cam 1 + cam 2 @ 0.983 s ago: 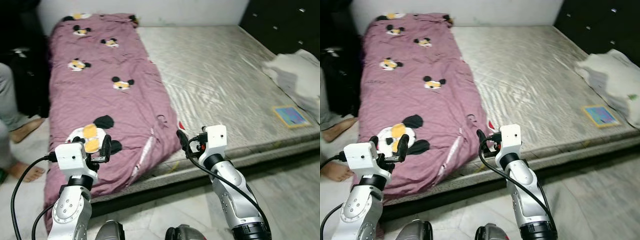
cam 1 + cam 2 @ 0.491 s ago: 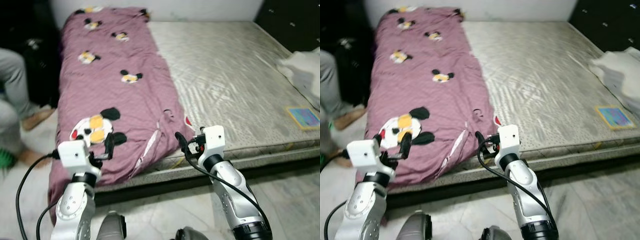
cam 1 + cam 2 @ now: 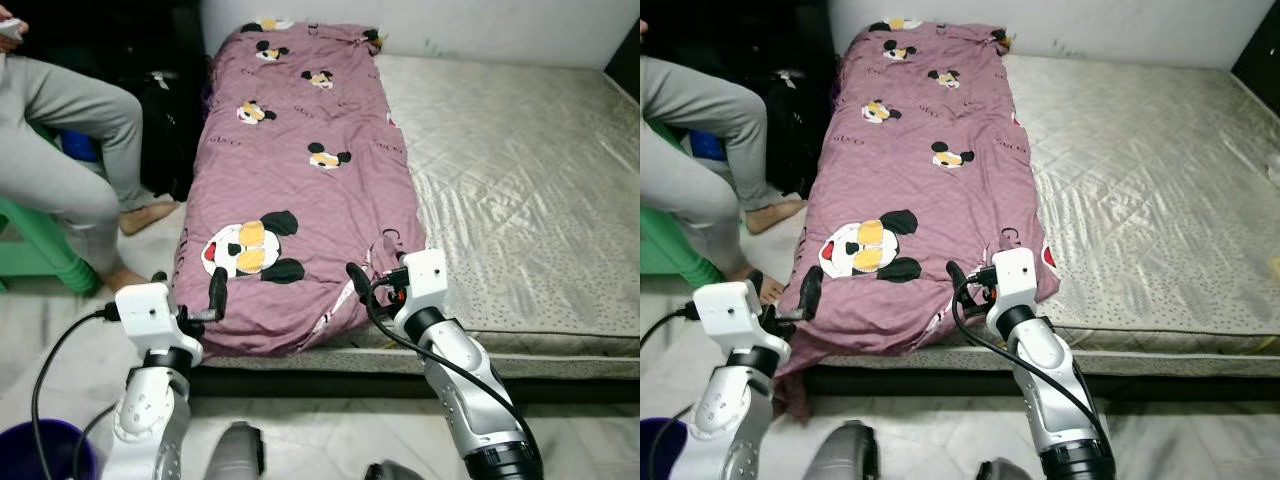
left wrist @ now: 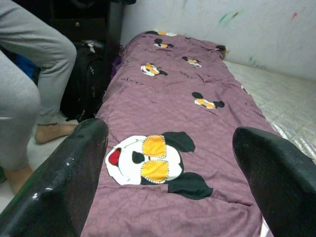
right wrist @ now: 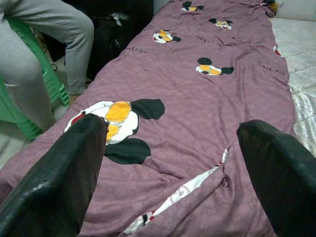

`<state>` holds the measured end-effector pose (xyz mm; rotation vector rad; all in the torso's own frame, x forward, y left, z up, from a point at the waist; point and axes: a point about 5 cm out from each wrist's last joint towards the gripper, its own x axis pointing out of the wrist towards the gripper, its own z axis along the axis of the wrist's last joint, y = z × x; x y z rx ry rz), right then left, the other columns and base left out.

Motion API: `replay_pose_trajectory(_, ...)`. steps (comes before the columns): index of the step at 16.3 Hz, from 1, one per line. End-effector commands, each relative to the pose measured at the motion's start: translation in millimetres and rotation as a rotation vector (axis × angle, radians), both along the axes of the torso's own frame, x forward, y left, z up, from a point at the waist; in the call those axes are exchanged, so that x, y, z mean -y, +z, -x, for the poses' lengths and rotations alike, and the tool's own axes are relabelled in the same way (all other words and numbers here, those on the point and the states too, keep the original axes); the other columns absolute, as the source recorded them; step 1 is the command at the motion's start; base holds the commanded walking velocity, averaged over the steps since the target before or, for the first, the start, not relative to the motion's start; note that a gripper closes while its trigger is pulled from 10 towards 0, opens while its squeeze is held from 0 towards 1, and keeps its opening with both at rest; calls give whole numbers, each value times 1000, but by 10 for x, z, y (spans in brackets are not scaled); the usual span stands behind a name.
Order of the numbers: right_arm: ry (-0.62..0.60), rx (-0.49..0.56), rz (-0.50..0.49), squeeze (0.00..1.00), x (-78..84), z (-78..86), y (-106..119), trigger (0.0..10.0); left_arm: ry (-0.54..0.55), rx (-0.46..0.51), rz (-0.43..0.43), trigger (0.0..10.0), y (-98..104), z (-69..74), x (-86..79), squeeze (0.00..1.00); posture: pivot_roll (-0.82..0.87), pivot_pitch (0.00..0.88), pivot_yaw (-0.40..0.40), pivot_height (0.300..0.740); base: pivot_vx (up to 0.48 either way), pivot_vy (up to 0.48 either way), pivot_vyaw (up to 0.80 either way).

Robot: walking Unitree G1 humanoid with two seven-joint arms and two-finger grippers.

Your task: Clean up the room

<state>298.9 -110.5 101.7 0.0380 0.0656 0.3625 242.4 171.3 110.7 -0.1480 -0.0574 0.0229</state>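
**Camera swings left; both grippers open at the quilt's foot**

Since a second ago the head camera has turned left, so the seated person in grey trousers (image 3: 70,130) has come far into view, along with the green plastic stool (image 3: 35,255); the white bundle and blue book at the mattress's far side have dropped out of frame. Both arms keep the same raised pose.

Along the left part of the bare grey quilted mattress (image 3: 520,190) lies the long mauve quilt with cartoon mouse prints (image 3: 300,170), its near end drooping over the mattress edge. The left gripper (image 3: 190,300) hovers just beside the quilt's near left corner, fingers spread apart. The right gripper (image 3: 362,283) hangs at the quilt's near right corner, fingers likewise apart and holding nothing. A black bag (image 3: 170,130) stands left of the quilt, and a purple bucket (image 3: 45,452) sits on the floor well in front of it.
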Motion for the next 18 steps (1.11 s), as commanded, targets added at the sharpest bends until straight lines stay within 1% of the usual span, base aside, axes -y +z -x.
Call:
replay_pose_trajectory(1,-8,1,-6,0,47,-2,1,10000,-7,-8,-4,10000,-8,-6,19,0,8,122,-79,681,0,0,0)
replay_pose_trajectory(3,0,3,-9,0,39,-2,5,10000,-7,-8,-4,10000,-7,-11,20,0,8,123,-78,676,0,0,0)
replay_pose_trajectory(7,9,8,-15,0,24,-5,11,10000,-6,-7,-5,10000,-5,-21,19,0,8,122,-78,636,0,0,0)
replay_pose_trajectory(10,10,9,-15,0,19,-12,15,10000,-9,-2,-3,10000,5,-34,34,0,6,122,-78,596,0,0,0)
replay_pose_trajectory(16,19,5,-16,0,8,-13,5,10000,-18,16,-3,10000,27,-40,54,0,6,122,-78,596,0,0,0)
replay_pose_trajectory(18,39,21,0,0,-19,-5,16,10000,-22,18,-3,10000,30,-42,59,0,6,122,-78,596,0,0,0)
